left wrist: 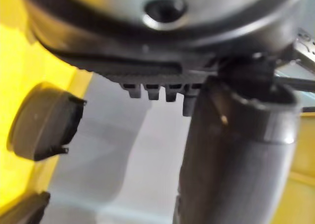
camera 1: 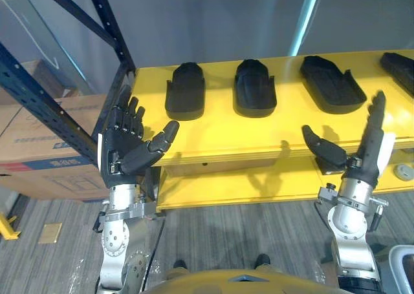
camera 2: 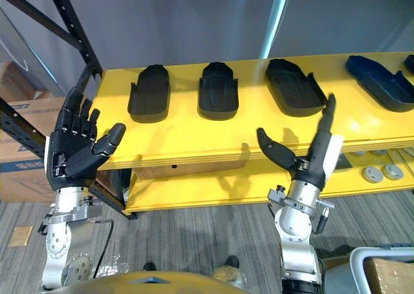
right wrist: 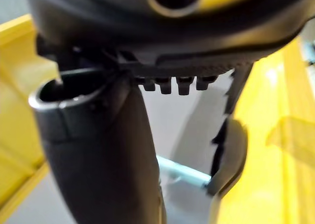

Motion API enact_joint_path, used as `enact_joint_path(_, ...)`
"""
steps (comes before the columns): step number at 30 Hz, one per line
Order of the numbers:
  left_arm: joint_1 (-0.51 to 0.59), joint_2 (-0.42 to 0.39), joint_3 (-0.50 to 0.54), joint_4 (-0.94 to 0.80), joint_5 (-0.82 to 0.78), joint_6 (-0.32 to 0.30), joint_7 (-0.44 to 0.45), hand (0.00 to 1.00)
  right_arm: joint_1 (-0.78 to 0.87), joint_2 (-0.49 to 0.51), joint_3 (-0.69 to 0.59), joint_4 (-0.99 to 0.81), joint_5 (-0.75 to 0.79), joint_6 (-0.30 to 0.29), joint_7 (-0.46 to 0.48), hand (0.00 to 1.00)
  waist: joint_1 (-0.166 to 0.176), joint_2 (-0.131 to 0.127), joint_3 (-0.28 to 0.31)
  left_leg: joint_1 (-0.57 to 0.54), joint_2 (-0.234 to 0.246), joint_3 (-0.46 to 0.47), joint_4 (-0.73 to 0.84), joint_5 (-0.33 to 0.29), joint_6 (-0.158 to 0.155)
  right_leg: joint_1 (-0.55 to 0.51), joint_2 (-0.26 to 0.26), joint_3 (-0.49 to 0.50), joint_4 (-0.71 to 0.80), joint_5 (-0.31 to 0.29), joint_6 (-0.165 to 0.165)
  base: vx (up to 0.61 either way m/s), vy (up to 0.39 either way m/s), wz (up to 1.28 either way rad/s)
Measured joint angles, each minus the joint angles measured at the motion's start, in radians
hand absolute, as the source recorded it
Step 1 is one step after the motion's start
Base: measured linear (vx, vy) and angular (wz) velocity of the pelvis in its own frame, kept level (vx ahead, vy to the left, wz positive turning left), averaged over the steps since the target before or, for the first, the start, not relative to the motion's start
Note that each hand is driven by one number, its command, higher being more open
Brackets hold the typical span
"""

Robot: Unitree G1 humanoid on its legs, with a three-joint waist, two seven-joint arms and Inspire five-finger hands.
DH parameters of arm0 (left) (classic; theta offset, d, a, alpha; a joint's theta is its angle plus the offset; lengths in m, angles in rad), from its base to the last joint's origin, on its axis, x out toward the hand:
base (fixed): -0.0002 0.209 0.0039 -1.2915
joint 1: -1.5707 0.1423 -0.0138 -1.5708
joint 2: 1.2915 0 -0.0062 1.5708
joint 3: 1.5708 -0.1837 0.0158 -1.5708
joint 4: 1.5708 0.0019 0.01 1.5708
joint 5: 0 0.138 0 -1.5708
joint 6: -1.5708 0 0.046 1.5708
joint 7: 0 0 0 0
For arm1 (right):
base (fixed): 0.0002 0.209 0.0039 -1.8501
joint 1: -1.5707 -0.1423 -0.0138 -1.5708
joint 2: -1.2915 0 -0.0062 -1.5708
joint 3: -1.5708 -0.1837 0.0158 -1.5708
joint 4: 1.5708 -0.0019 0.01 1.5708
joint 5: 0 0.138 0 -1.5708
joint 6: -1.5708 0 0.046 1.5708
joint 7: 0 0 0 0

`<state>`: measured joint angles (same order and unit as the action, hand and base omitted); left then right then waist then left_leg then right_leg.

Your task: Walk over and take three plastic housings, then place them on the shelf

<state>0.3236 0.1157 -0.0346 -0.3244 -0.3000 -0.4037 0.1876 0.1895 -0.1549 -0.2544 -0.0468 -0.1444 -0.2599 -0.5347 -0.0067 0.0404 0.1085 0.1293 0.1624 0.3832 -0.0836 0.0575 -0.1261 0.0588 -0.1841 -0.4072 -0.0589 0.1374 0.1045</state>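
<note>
Three black plastic housings lie in a row on the yellow shelf [camera 1: 213,139]: a left housing [camera 1: 185,90], a middle housing [camera 1: 255,87] and a right housing [camera 1: 332,83]. A further dark housing [camera 2: 379,81] rests at the shelf's far right. My left hand [camera 1: 126,142] is raised before the shelf's left front corner, fingers straight and thumb spread, holding nothing. My right hand [camera 1: 362,148] stands edge-on before the shelf's front edge, below the right housing, fingers straight up and thumb out, also empty. A housing [left wrist: 42,120] appears past the left hand in its wrist view.
A dark blue rack upright [camera 1: 110,29] and its diagonal brace [camera 1: 39,94] stand left of the shelf. Cardboard boxes [camera 1: 39,145] sit behind the rack. A lower yellow shelf [camera 2: 213,187] carries small round grey parts [camera 2: 381,172]. A white bin [camera 2: 381,268] stands at lower right.
</note>
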Motion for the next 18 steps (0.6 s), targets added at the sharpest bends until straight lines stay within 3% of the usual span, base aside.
enact_joint_path(2,0.006,-0.002,0.043,0.050,0.123,0.001,0.097,1.00,0.023,0.038,-0.060,0.092,0.044,-0.001,-0.060,1.00,-0.002,-0.002,-0.006,0.000,0.002,0.001,0.000,-0.002,-0.002,0.000,0.002,0.001,-0.001,0.000,0.000,0.03,-0.005,-0.07)
enact_joint_path(4,0.045,-0.023,0.100,0.107,0.316,0.000,0.254,1.00,0.069,0.082,-0.119,0.209,0.090,-0.003,-0.154,1.00,-0.008,0.001,-0.010,0.001,0.005,0.005,0.000,-0.006,-0.005,-0.001,0.006,0.002,-0.002,0.000,0.000,0.05,-0.004,-0.03)
enact_joint_path(8,0.097,-0.058,0.120,0.246,0.486,-0.007,0.434,1.00,0.106,0.119,-0.185,0.438,0.165,-0.009,-0.250,1.00,-0.007,0.007,-0.016,0.001,0.006,0.007,0.000,-0.011,-0.007,0.003,0.009,0.001,-0.013,0.000,0.000,0.01,0.000,-0.01)
enact_joint_path(13,0.118,-0.089,0.080,0.492,0.543,-0.014,0.525,1.00,0.133,0.163,-0.164,0.592,0.258,-0.011,-0.256,1.00,0.004,0.003,-0.017,0.024,0.008,0.007,-0.001,-0.013,-0.008,0.028,0.009,-0.003,-0.014,-0.003,-0.002,0.00,0.003,0.01)
enact_joint_path(16,0.119,-0.090,0.058,0.669,0.530,-0.016,0.503,1.00,0.130,0.175,-0.125,0.724,0.335,-0.010,-0.163,1.00,0.009,-0.021,-0.046,0.026,0.007,0.000,-0.004,-0.016,-0.006,0.034,0.007,-0.014,-0.014,-0.012,-0.002,-0.01,0.013,0.07)
enact_joint_path(18,0.116,-0.093,0.047,0.797,0.497,-0.016,0.452,1.00,0.109,0.181,-0.124,0.855,0.381,-0.007,-0.034,1.00,0.016,-0.032,-0.058,0.026,0.005,-0.007,-0.004,-0.020,0.000,0.041,0.004,-0.024,-0.014,-0.017,-0.005,-0.02,0.018,0.10)
